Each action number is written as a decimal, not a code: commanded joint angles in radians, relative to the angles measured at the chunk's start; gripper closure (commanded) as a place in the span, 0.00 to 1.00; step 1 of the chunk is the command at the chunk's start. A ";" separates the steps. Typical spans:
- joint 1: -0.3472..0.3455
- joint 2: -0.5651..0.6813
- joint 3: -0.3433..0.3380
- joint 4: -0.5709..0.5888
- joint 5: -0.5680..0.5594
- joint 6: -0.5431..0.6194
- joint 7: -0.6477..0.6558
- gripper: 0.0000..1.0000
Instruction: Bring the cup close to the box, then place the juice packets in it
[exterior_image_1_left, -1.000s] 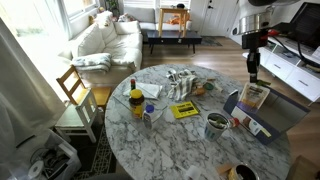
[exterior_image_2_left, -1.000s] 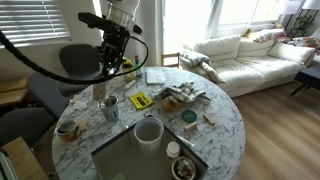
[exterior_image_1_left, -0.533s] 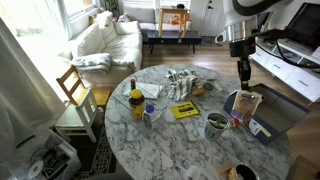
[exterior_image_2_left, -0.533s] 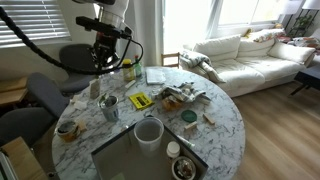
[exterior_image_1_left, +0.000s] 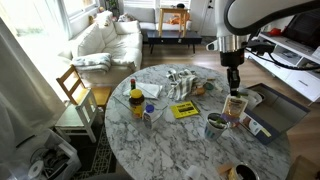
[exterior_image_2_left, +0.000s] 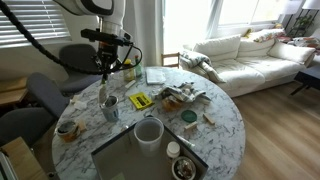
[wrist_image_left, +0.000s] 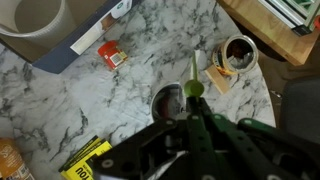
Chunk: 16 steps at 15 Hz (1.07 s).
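cup sits beside box, so step one looks done. gripper is pinched on a juice packet, with the cup just below it and slightly off to the side. packet not in yet. vs 1 s ago: arm swung from over the box toward the cup.

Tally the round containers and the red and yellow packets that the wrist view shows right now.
Silver-grey metal tumbler: 1
Round dark-filled bowl: 1
Pale round tub: 1
Small red packet: 1
Flat yellow packet: 1
Total: 5
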 joint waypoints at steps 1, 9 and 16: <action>-0.002 -0.008 -0.004 -0.021 -0.028 0.033 -0.020 1.00; 0.001 -0.007 -0.001 -0.050 -0.021 0.112 -0.011 1.00; 0.003 -0.006 -0.001 -0.076 -0.024 0.190 -0.001 1.00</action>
